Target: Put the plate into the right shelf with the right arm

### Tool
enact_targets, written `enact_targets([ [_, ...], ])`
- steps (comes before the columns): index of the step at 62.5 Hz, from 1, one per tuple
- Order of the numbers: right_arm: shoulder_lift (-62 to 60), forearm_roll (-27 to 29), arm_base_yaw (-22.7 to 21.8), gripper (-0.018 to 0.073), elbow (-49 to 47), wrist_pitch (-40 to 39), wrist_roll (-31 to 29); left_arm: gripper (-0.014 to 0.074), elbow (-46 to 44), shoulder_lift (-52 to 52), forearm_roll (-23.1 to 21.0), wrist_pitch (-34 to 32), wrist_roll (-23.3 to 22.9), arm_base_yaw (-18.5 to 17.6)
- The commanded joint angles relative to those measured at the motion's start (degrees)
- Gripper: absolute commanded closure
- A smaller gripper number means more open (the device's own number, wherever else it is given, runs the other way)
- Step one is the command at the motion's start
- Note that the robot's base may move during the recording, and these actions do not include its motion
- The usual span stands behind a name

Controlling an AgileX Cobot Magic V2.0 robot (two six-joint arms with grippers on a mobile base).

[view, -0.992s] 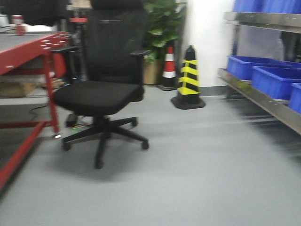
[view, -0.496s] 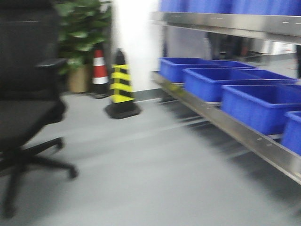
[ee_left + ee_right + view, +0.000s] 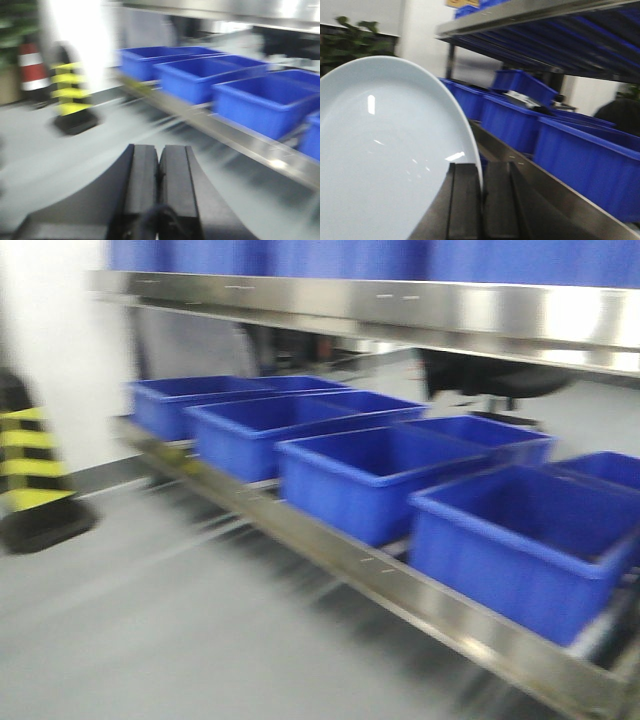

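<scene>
My right claw (image 3: pixel 481 172) is clamped on the rim of the plate (image 3: pixel 385 150). In the right wrist view the plate stands tilted up on edge to the left of the fingers, in the air and not yet on anything. Only a narrow bit of rim sits in the grip, so I judge the hold thin: a glazed plate could pivot or slide out if the arm jolts. Just beyond it runs the right shelf (image 3: pixel 545 192), with blue bins (image 3: pixel 585 155) lined along its lower level and the upper level overhanging above. A plate carried on edge could clip that upper beam or a bin wall as I reach in, and I would have to level it first.

In the left wrist view the left claw (image 3: pixel 159 155) has its fingers pressed together with nothing between them. It is low, with the shelf's front beam off to its right and a yellow-and-black cone (image 3: pixel 70 92) to its left. If the rig crowds the rack, that idle arm is the part likely to strike the beam.

The front view shows neither arm nor plate, only the shelf and bins, badly smeared. With a picture this soft I cannot judge which bin or gap is free, and misreading the clearance is my main worry.
</scene>
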Motion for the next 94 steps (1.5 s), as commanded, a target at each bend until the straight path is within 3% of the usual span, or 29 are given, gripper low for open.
enact_targets([
  [1,0.46,-0.33,-0.04,0.0531,-1.61,-5.09,-0.29,0.0643,0.46,-0.65,-0.49,-4.88,-0.16,-0.23],
  [94,0.46,-0.33,-0.04,0.0531,-1.61,-5.09,-0.29,0.0643,0.46,-0.65,-0.49,-4.88,-0.16,-0.23],
])
